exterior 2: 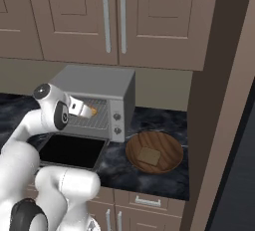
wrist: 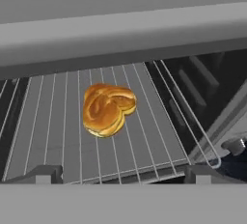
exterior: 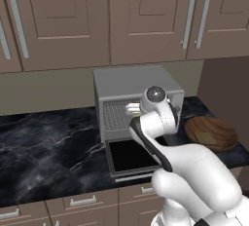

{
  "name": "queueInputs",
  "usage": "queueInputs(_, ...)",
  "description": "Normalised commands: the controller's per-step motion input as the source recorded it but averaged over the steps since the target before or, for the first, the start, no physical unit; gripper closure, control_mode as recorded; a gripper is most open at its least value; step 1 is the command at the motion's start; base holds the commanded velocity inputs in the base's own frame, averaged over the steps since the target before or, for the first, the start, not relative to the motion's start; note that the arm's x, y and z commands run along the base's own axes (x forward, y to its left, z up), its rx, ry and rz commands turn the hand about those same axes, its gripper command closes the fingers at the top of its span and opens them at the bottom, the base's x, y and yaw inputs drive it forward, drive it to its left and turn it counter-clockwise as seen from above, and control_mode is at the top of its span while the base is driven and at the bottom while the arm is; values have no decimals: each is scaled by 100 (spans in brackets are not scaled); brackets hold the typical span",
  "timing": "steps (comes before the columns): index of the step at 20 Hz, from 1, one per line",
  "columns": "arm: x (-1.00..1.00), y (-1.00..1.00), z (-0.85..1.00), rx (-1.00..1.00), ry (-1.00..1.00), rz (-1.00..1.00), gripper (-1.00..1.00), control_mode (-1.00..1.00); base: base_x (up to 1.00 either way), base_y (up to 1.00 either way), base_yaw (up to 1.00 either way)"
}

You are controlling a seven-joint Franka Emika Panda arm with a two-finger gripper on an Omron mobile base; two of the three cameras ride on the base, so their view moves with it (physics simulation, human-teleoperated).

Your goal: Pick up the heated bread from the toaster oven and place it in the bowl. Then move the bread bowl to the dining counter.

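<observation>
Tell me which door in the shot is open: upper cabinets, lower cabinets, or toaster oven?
The toaster oven door: it is dropped down flat in front of the wire rack. The upper cabinet doors above sit flush and shut.

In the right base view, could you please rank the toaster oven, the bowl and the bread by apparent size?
1. toaster oven
2. bowl
3. bread, tiny and partly hidden by the arm

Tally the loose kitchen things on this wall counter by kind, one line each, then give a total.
Toaster oven: 1, door dropped open
Bread: 1, lying on the oven's wire rack
Wooden bowl: 1, right of the oven
Tan square piece: 1, lying in the bowl
Total: 4
</observation>
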Motion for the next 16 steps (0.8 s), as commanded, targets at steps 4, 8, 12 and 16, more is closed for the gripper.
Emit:
queueInputs(4,57,0,0,0,0,0,-100,-100,0,0,0)
queueInputs(8,13,0,-36,-2,3,1,-100,-100,0,0,0)
queueInputs(12,23,0,-13,-2,0,0,-100,-100,0,0,0)
queueInputs(16,29,3,-32,-5,1,3,-100,-100,0,0,0)
